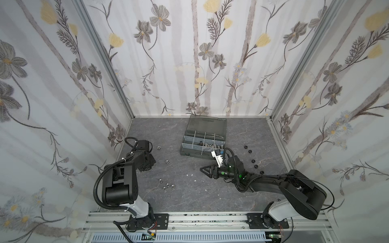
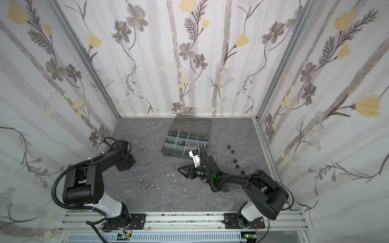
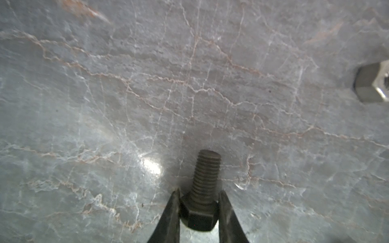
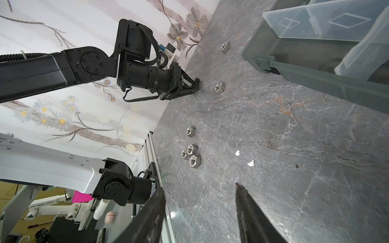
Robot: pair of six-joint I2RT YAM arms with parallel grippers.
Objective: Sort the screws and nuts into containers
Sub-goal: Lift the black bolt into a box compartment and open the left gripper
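- My left gripper [image 3: 200,191] is clenched on a dark bolt [image 3: 207,174]. A finger presses each side of the hex head, and the threaded shank sticks out past the tips.
- The bolt is low at the table [image 1: 210,189] on its left side, near the wall. I cannot tell whether it is resting on the surface or lifted off it.
- A silver nut [image 3: 372,84] lies just beyond it at the edge of the left wrist view.
- My right gripper [image 4: 199,186] hangs near the table's middle, in front of the case [image 1: 185,152]. Its jaws are released, with bare table showing between them.
- The case sits at the back centre with its smoky lid [image 1: 207,124] tipped up toward the rear wall.
- Silver bolts [image 1: 210,144] lie in the middle row's right-hand compartments.
- Four silver nuts [image 1: 167,185] cluster at front left, and two singles [image 1: 167,161] lie further back.
- Five black nuts [image 1: 253,161] form a loose line on the right, well apart from the case.
- A few white flecks [image 1: 191,174] lie mid-table.
- For markings, diamond outlines [image 4: 349,20] are moulded into the clear dividers. The print on the left arm's base plate [image 4: 153,170] is too small for me to read.
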